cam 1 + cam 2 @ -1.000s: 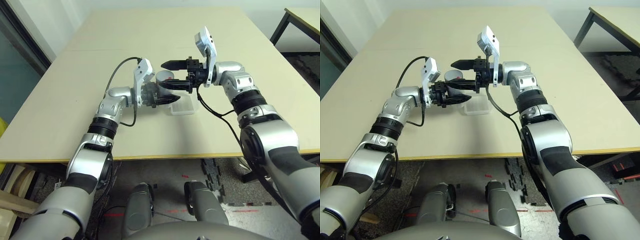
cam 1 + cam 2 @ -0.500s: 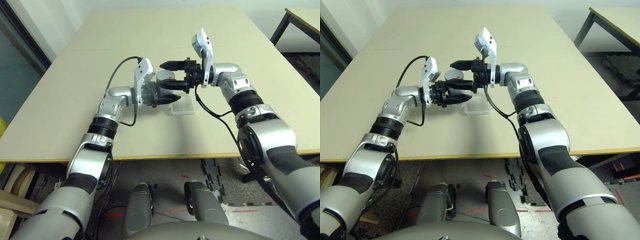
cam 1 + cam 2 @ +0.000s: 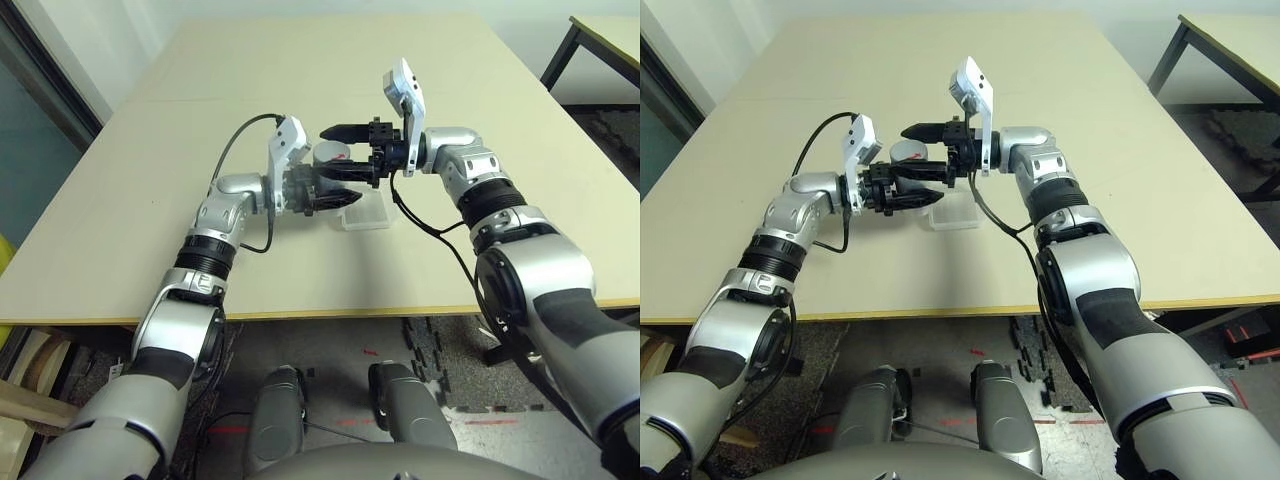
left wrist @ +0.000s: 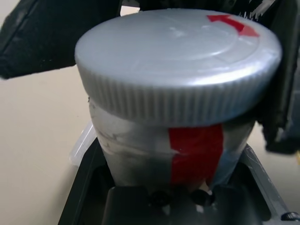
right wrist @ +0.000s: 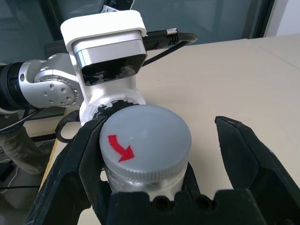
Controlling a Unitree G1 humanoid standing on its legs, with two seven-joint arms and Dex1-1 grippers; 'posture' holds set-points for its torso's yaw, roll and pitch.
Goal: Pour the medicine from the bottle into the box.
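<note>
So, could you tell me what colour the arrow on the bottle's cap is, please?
Red, on the grey cap; the right wrist view shows it best.

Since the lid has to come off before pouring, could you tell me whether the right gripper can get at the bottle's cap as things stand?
Probably yes. The right gripper is open with a finger on either side of the cap. The left gripper holds the bottle lower down.
</note>
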